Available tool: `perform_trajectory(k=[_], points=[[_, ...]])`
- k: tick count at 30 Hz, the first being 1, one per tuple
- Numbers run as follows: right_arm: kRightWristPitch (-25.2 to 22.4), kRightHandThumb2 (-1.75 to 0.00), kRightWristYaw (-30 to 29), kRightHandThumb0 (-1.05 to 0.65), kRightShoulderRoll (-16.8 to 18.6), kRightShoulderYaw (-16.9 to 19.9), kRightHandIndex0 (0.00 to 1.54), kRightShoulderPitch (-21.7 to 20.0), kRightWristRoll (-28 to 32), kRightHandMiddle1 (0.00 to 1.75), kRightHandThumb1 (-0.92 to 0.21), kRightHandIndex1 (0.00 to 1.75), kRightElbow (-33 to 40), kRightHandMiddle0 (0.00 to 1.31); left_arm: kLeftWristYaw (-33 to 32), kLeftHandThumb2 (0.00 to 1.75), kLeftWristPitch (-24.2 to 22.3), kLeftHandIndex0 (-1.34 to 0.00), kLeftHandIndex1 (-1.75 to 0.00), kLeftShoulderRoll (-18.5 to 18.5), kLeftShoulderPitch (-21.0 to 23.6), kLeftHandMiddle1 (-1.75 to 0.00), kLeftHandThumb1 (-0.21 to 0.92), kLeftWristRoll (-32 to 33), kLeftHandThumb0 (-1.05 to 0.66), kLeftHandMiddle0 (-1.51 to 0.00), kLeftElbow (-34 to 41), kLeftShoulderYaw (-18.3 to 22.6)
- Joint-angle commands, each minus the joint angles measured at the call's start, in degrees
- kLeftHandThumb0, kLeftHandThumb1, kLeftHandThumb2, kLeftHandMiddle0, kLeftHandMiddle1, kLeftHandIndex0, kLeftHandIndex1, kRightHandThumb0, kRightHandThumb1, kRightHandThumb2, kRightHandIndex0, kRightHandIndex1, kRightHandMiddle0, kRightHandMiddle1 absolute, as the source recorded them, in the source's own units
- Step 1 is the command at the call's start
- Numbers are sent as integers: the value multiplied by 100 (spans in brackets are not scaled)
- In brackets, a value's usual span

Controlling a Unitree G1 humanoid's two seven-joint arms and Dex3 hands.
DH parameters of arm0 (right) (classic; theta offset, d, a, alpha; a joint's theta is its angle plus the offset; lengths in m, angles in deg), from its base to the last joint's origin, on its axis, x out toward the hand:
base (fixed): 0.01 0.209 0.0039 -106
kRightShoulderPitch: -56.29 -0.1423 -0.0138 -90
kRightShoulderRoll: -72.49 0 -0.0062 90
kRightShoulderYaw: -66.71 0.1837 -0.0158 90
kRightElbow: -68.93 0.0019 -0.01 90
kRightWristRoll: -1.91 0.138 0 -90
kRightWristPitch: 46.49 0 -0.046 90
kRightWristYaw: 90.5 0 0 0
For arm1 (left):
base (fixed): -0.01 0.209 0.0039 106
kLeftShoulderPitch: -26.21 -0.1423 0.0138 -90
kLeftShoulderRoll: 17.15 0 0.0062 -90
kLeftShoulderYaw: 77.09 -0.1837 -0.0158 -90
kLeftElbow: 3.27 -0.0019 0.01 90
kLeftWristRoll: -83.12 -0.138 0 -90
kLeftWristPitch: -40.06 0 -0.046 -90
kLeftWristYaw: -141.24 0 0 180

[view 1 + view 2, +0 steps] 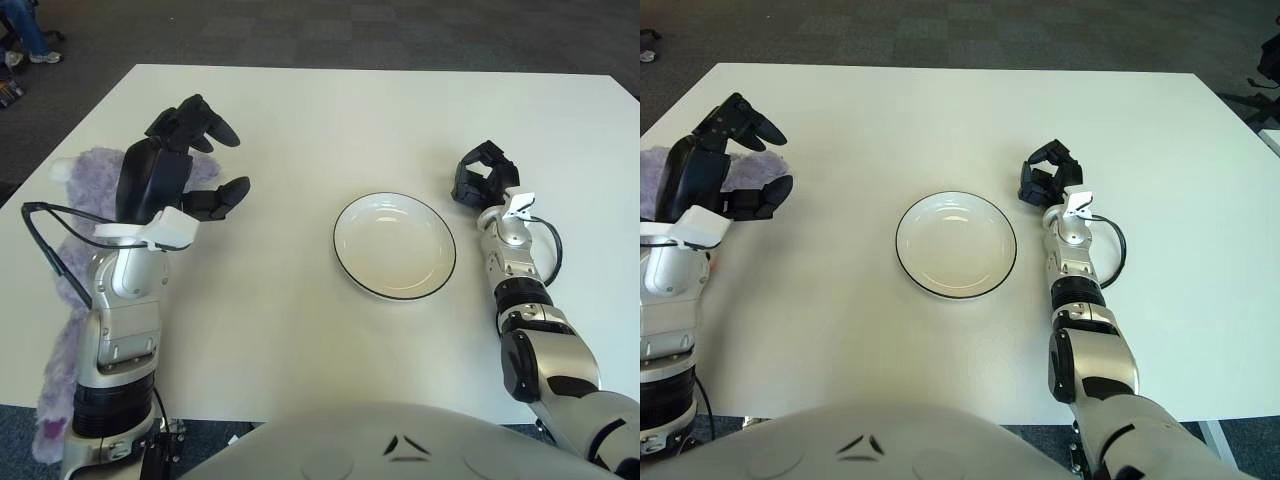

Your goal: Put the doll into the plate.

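A purple plush doll (pixel 92 195) lies along the table's left edge, its body running down toward the front corner. My left hand (pixel 205 160) hovers over the doll's head end with its black fingers spread apart and nothing between them. The white plate (pixel 394 246) with a dark rim sits empty at the table's middle, well to the right of the doll. My right hand (pixel 484 178) shows just right of the plate, fingers curled and holding nothing.
The white table (pixel 330 120) reaches back to a dark carpeted floor. A cable (pixel 50 230) loops off my left forearm over the doll. A person's legs (pixel 25 30) show at the far left corner.
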Motion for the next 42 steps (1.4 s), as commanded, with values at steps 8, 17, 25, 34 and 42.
perform_trajectory(k=[8,17,25,34,42], points=[[-5,-123,81,-46,-9,48,120,56,13,175,-39,175,-262,56,-291,61,-343,-1,-152,0,82,-131,82,-1002,-72,-29,-45,-63],[3,-123,90,-46,-16,67,120,29,12,175,-38,175,-332,56,-383,61,-775,0,-138,-11,381,-129,84,-1614,-71,-20,-328,-228],[13,-123,80,-46,-15,68,120,21,1,175,-39,175,-345,56,-408,58,-905,0,-128,272,626,-138,86,-1769,-74,-14,-772,-188],[27,-123,99,-46,-14,72,119,22,11,175,-39,175,-364,56,-682,57,-992,0,-119,426,592,-138,87,-2189,-78,-9,-867,-218],[88,-122,115,-46,-6,75,118,29,7,175,-39,175,-396,55,-646,49,-1636,0,-98,429,512,-166,91,-3415,-86,-3,-838,-363]])
